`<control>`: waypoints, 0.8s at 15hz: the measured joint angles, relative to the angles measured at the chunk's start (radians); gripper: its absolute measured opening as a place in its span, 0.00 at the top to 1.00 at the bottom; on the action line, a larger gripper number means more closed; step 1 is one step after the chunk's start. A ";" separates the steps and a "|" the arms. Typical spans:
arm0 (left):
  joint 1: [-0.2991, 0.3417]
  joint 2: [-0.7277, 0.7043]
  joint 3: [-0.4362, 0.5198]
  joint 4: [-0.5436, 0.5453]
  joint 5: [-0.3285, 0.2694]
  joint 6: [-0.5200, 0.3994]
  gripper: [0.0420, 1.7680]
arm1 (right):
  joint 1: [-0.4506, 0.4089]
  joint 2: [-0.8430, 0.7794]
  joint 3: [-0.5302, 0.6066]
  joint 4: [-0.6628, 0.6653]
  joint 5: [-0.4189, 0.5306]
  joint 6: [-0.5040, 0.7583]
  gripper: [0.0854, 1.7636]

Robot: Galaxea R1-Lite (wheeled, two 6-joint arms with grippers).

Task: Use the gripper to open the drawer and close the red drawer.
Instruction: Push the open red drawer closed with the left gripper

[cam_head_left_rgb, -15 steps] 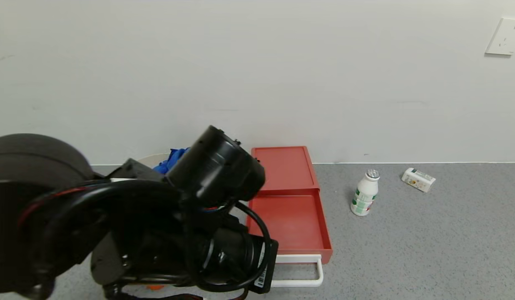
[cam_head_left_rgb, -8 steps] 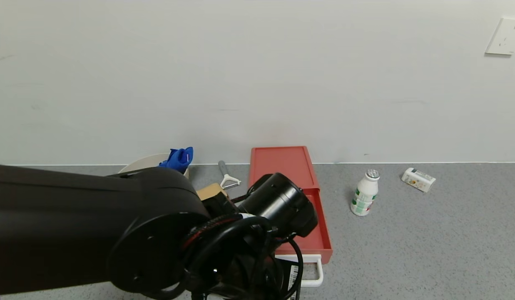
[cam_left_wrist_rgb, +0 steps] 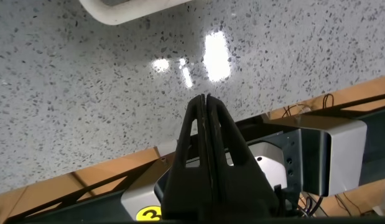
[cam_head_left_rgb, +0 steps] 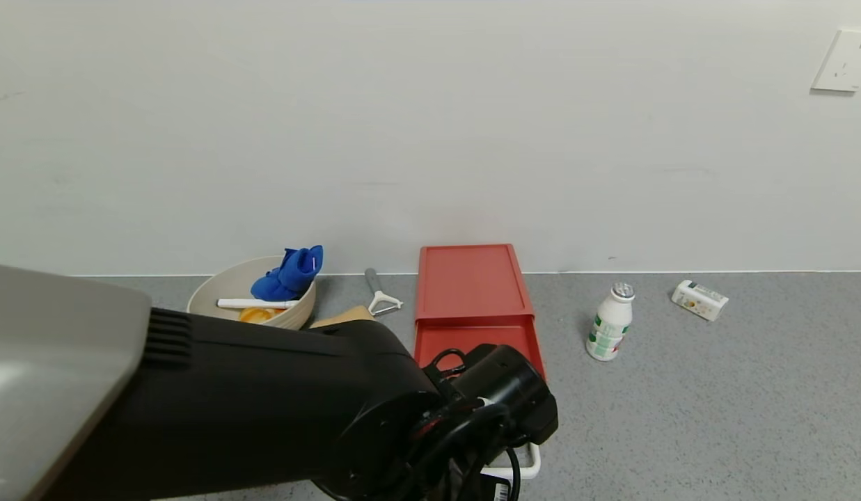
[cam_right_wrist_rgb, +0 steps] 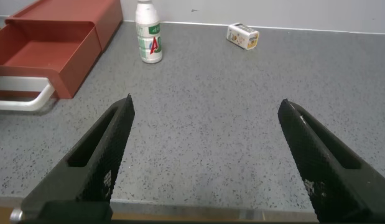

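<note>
The left gripper (cam_left_wrist_rgb: 205, 106), black with tapered fingers pressed flat together so no gap shows between them, hangs over a speckled grey stone-like countertop (cam_left_wrist_rgb: 86, 93) with bright light reflections. A piece of pale rounded white plastic (cam_left_wrist_rgb: 127, 7) shows at the frame's edge. Behind the fingers lie a silver-grey metal housing (cam_left_wrist_rgb: 332, 155) and thin black cables (cam_left_wrist_rgb: 307, 109).

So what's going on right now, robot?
Left gripper shut, empty, over counter near white handle. Right gripper open, idle. Red drawer pulled out. Path clear.
</note>
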 joint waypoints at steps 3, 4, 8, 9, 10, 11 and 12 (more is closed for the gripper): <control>0.000 0.044 -0.033 0.001 0.010 -0.019 0.96 | 0.000 0.000 0.000 -0.001 0.000 0.001 0.04; 0.001 0.061 -0.043 0.003 0.025 -0.024 0.96 | 0.000 0.000 0.000 -0.001 0.000 0.001 0.04; 0.008 0.131 -0.083 0.021 0.058 -0.054 0.96 | 0.000 0.000 0.000 -0.001 -0.001 0.002 0.04; 0.009 0.142 -0.089 0.021 0.059 -0.055 0.96 | 0.000 0.000 0.000 -0.001 0.000 0.001 0.04; 0.011 0.152 -0.093 0.021 0.060 -0.061 0.96 | 0.000 0.000 0.000 -0.001 0.000 0.001 0.04; 0.012 0.162 -0.099 0.021 0.062 -0.070 0.96 | 0.000 0.000 0.000 -0.001 0.000 0.001 0.04; 0.014 0.169 -0.105 0.021 0.067 -0.076 0.96 | 0.000 0.000 0.000 -0.001 0.000 0.000 0.04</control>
